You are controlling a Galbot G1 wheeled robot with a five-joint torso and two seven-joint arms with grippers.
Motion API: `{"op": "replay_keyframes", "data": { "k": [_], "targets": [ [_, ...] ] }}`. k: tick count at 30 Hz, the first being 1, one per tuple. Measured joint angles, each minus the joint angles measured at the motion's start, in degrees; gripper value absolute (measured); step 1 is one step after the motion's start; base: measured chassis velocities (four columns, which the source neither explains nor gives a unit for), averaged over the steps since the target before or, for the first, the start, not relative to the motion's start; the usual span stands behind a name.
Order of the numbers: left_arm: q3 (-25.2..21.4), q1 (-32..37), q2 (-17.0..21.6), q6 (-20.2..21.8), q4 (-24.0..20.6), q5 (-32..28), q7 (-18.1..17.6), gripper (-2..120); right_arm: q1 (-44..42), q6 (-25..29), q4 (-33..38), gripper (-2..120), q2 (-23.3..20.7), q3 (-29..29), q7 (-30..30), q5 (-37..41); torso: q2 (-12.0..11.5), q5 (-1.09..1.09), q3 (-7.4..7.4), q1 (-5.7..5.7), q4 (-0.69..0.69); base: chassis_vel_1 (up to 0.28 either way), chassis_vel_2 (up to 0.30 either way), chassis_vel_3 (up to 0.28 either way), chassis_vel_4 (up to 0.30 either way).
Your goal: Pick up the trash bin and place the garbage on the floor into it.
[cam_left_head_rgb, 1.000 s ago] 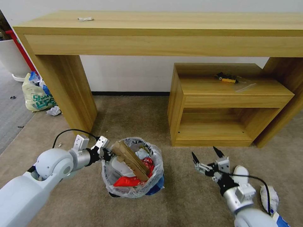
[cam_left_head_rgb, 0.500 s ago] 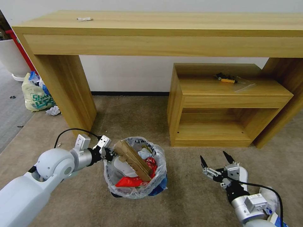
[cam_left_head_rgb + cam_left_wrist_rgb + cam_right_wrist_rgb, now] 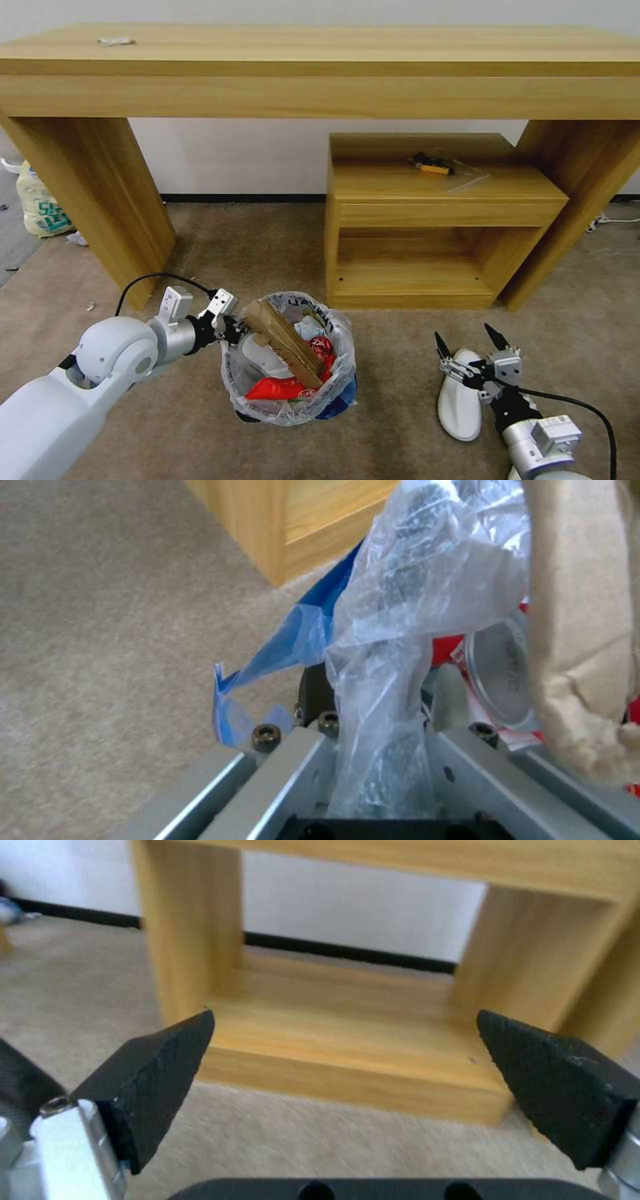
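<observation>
The trash bin [image 3: 290,363] is being held at its bag-lined rim by the fingers of the left gripper [image 3: 228,325], on the floor [image 3: 387,427] before the table [image 3: 320,67]. The right gripper [image 3: 470,347] is being kept wide apart over a white slipper [image 3: 459,403].

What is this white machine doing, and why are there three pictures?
It's a robot with two arms. One camera sits on its head, looking down; one sits on each wrist. Its left gripper pinches the rim of the trash bin, which is lined with a plastic bag and already holds a cardboard scrap and red wrappers. Its right gripper is open, over a white slipper lying on the beige floor. Behind stand a wooden table and a small shelf.
</observation>
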Motion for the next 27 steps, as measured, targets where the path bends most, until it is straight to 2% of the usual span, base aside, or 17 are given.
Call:
{"op": "replay_keyframes", "data": {
  "k": [4,6,7,10,14,16,21,27],
  "targets": [
    [0.1,0.1,0.0,0.0,-0.4,-0.1,-0.1,0,-0.1,-2.5,-1.6,100,0.0,1.2,1.5,2.1,0.0,-0.02,0.00,0.00,-0.01,-0.105,-0.108,0.122,0.105],
    [0.1,0.3,0.0,0.0,-0.6,-0.1,-0.2,0,0.3,-6.7,-5.1,100,-0.3,2.2,3.1,5.5,0.0,-0.03,0.00,0.00,-0.01,-0.032,-0.041,0.014,0.019],
    [0.1,0.3,0.0,0.0,-0.6,-0.1,-0.2,0,0.3,-6.7,-5.1,100,-0.3,2.2,3.1,5.5,0.0,-0.03,0.00,0.00,-0.01,0.000,0.000,0.000,0.000],
    [0.3,0.5,0.0,0.0,-0.6,0.1,-0.3,0,2.4,-8.0,-12.4,100,-0.6,2.4,3.2,6.7,0.0,-0.03,0.00,0.00,0.01,0.000,0.000,0.000,0.000],
    [0.5,0.5,-0.1,0.0,-0.6,0.1,-0.3,0,4.2,-8.9,-16.8,100,-0.6,2.0,3.4,7.7,0.0,-0.02,0.00,0.00,0.01,0.000,0.000,0.000,0.000],
    [0.8,0.4,-0.1,0.0,-0.6,0.1,-0.3,0,7.3,-10.3,-21.7,100,-0.7,0.8,4.8,9.2,0.0,-0.02,0.00,0.00,0.00,0.000,0.000,0.000,0.000],
    [1.2,0.2,0.0,0.0,-0.1,0.2,-0.2,0,12.5,-12.2,-28.3,100,-1.2,-2.1,6.4,11.4,0.0,-0.03,0.00,0.00,0.01,0.000,0.000,0.000,0.000],
    [1.4,-0.1,0.0,0.0,0.3,0.2,-0.2,0,16.4,-15.7,-31.8,98,-1.5,-5.9,8.7,14.1,0.0,-0.03,0.00,0.00,0.00,0.000,0.000,0.000,0.000]
  ]
}}
